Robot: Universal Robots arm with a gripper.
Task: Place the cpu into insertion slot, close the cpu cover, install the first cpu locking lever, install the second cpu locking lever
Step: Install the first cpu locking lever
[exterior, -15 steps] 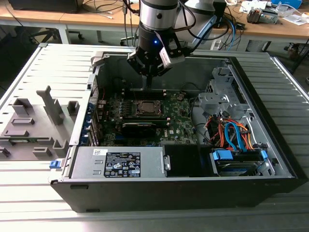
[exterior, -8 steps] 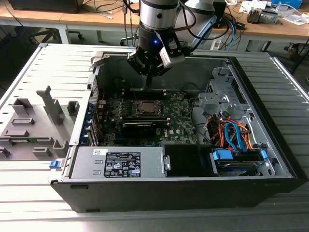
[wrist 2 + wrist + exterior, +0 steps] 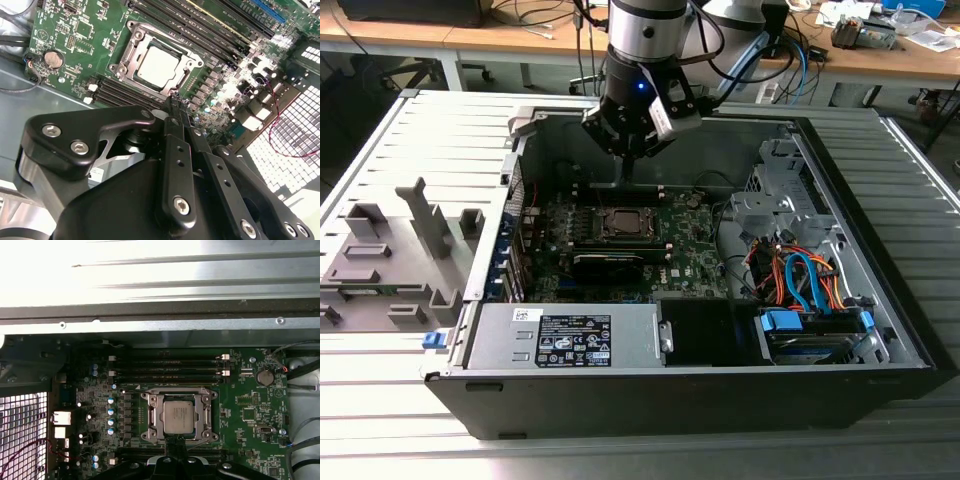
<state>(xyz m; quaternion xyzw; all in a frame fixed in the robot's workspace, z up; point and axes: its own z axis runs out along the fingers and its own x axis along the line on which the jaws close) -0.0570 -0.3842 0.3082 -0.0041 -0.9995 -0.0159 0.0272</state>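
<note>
Gripper (image 3: 172, 102) fingers pressed together, holding nothing, I see, just beside the silvery square cpu cover (image 3: 131, 54) framing the dull-grey cpu (image 3: 157, 66).

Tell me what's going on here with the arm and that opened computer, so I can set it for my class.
A robot arm hangs its gripper over the motherboard inside an open computer case. The cpu already sits in its socket, with the cpu cover lying down around it. The gripper holds nothing; its fingertips, close together, are at the socket's edge.

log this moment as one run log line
end effector: shut, empty, above socket edge | square silver-grey cpu: seated in socket | silvery metal frame cpu cover: closed over cpu
</note>
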